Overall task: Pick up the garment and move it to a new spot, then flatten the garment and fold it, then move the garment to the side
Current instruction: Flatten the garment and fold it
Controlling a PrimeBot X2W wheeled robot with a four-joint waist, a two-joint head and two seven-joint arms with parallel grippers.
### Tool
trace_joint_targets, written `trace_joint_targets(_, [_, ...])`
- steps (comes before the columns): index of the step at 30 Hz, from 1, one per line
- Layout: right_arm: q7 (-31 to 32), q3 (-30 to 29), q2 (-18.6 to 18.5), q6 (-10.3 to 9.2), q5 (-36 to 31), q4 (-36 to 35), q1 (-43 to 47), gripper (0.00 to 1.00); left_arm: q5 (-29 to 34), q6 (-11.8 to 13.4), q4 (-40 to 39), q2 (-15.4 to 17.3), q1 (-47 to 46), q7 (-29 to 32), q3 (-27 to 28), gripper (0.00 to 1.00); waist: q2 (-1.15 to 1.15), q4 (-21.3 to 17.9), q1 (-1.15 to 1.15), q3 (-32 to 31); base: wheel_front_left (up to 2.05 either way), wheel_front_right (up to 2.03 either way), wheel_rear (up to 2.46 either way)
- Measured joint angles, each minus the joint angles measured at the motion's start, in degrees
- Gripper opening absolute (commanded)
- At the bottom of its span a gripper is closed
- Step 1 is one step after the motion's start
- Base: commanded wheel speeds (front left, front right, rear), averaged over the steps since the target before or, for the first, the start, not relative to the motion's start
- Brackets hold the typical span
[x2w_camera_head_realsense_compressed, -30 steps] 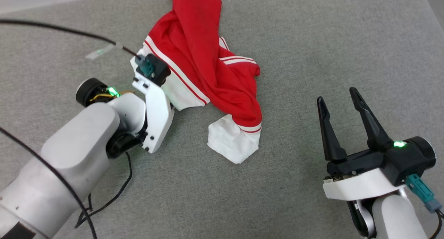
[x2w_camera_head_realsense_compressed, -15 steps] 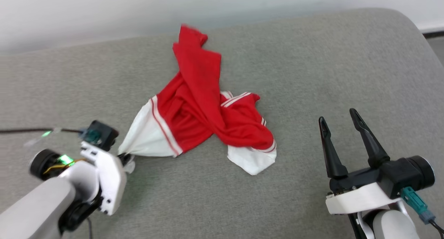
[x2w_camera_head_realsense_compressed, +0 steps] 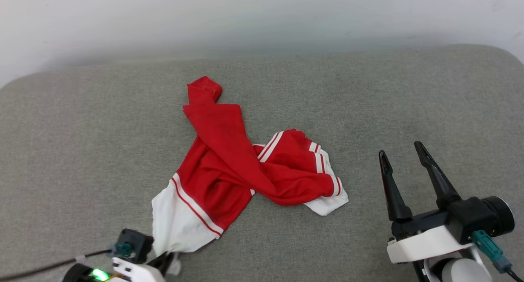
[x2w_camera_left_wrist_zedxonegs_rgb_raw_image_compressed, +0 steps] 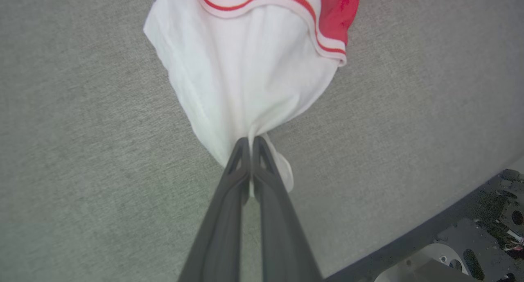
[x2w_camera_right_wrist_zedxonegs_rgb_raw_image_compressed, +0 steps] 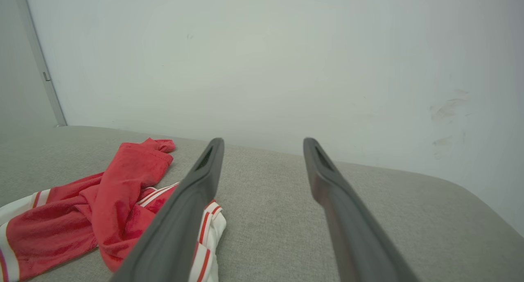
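Left gripper (x2w_camera_left_wrist_zedxonegs_rgb_raw_image_compressed: 250, 145), nearest, at the lower left edge of the head view: fingers pinched tight on the gathered tip of a white sleeve; right gripper (x2w_camera_head_realsense_compressed: 400, 149), lower right: fingers spread wide, holding nothing, well apart from the cloth; the garment (x2w_camera_head_realsense_compressed: 223, 167): crumpled and twisted on the grey cushion (x2w_camera_head_realsense_compressed: 82, 130), centre; long axis running from the gripped white sleeve at near left up to a narrow red end pointing toward the far edge; second white, stripe-trimmed sleeve (x2w_camera_head_realsense_compressed: 327, 202) lying to the right; pale wall (x2w_camera_head_realsense_compressed: 245, 20) behind the cushion.
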Motion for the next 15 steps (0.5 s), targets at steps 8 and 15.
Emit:
trace_joint_targets(8, [0.0, 0.0, 0.0, 0.0, -1.2, 0.0, 0.7, 1.0, 6.3, 3.3, 3.0, -6.5, -2.2, -16.1, 3.5, 1.0, 0.0, 1.5, 0.0, -0.8, 0.0, 0.0, 0.0])
trace_joint_targets(15, [0.2, 2.5, -1.2, -0.01, -2.9, 4.2, 0.0, 1.0, 13.1, 5.7, 0.0, -10.6, -4.4, -23.8, 8.8, 1.0, 0.0, 4.3, 0.0, -0.8, 0.0, 0.0, 0.0])
